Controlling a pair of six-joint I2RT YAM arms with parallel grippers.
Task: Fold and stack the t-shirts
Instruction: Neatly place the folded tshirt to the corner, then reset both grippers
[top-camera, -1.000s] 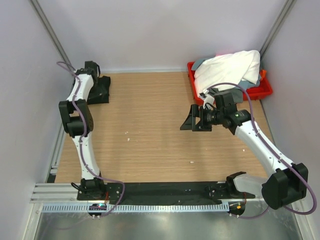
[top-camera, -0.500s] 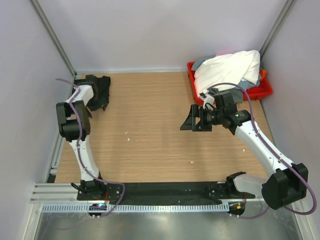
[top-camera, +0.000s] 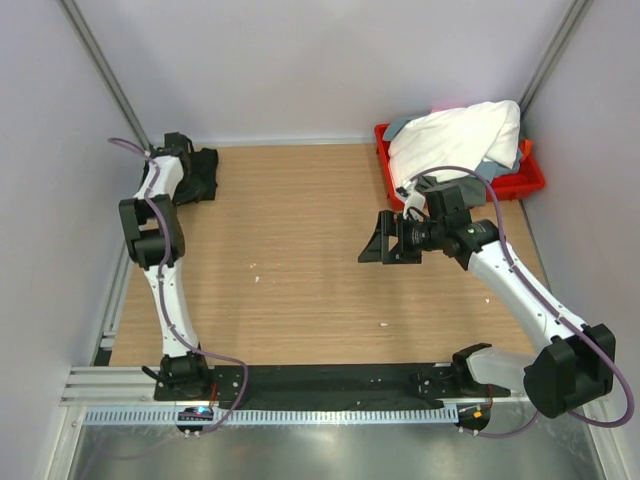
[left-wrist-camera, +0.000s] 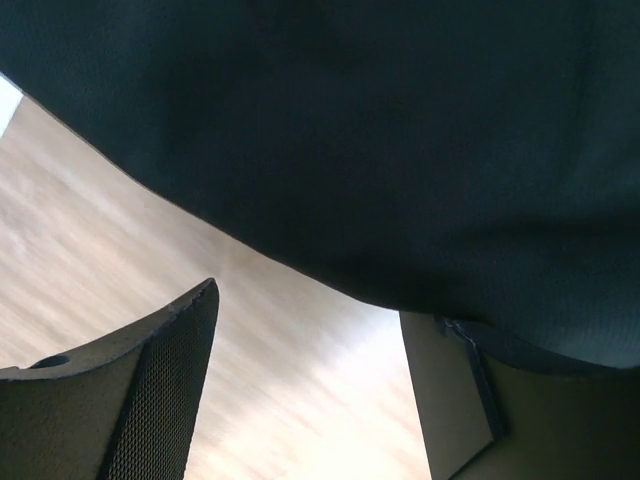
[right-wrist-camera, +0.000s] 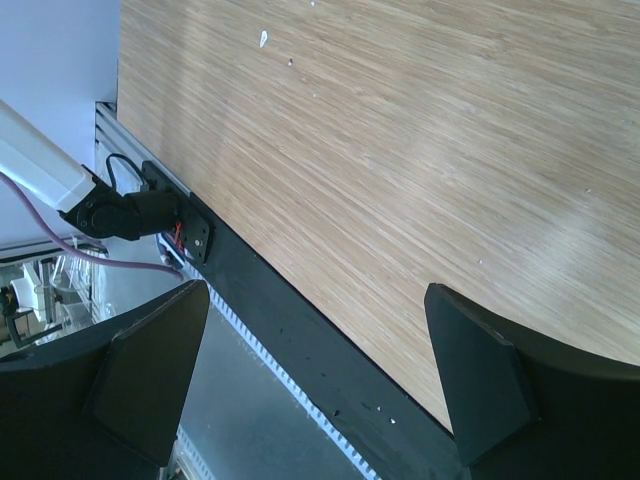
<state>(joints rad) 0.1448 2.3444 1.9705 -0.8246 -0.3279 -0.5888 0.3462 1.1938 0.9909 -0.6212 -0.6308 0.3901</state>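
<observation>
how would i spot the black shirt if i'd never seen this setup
Go to the far left corner of the wooden table. The black t-shirt lies folded there in a dark rectangle at the left claw. Unlike the white shirt and grey shirt piled on the red tray at far right, it sits on bare wood.

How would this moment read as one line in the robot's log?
left hand: open, at black shirt | right hand: open, empty, over table | white shirt: heaped in red tray | stack: none yet
</observation>
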